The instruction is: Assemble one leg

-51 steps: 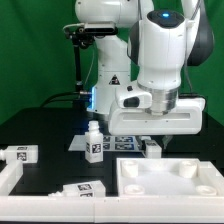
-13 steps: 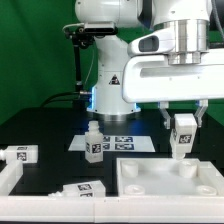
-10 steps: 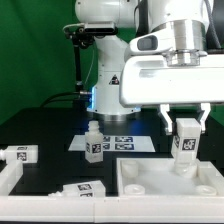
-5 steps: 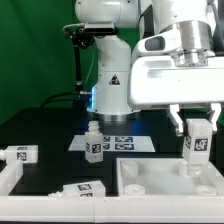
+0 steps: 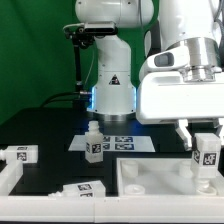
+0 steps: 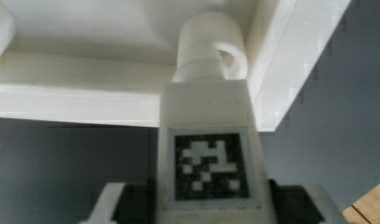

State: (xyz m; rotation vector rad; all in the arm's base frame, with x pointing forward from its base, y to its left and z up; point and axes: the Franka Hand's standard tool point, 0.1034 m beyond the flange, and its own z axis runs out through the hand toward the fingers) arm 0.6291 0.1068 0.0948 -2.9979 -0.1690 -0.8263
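My gripper [image 5: 207,137] is shut on a white leg [image 5: 208,153] with a black-and-white tag, held upright at the exterior view's right, just above the near right corner of the white tabletop [image 5: 150,185]. In the wrist view the leg [image 6: 210,130] fills the middle, its stubby neck pointing at the tabletop's rim [image 6: 98,95], with my fingers [image 6: 116,203] on both sides of it. Another leg [image 5: 94,141] stands upright in front of the marker board [image 5: 118,142]. Two more legs lie at the left [image 5: 22,155] and front [image 5: 80,189].
The robot base [image 5: 112,85] stands behind the marker board. A white raised border [image 5: 8,178] runs along the table's left front. A black stand with a cable [image 5: 78,60] is at the back left.
My gripper has lifted the leg from in front of the marker board and carried it to the exterior view's right, over the tabletop's near right corner.
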